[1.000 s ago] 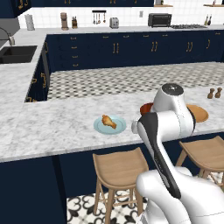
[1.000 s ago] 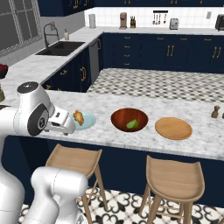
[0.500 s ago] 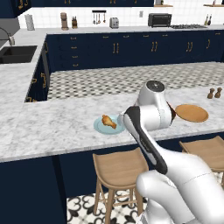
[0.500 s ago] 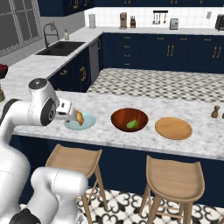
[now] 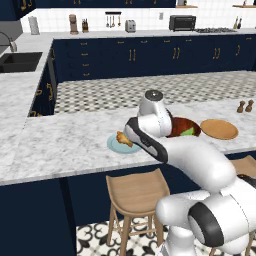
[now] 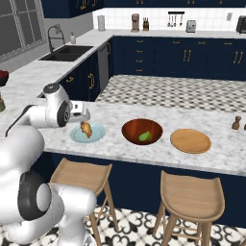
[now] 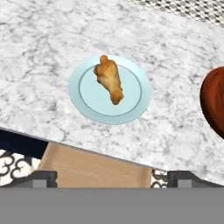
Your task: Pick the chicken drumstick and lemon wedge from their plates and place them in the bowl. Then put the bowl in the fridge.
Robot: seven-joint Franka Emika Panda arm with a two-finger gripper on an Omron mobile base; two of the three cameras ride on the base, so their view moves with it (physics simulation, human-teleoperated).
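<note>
The gripper hangs with its fingers spread wide, seemingly to straddle the golden-brown chicken drumstick, which lies ahead between them on the pale blue round plate, untouched, beside the dark reddish wooden bowl.

No legible text or labels.

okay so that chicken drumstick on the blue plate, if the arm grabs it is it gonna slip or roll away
The chicken drumstick looks lumpy and tapered, so it may pivot or slide toward its thin end when pinched. It lies flat on the smooth pale blue plate, so a nudge would probably skid it rather than roll it. It seems rigid and light.
</note>
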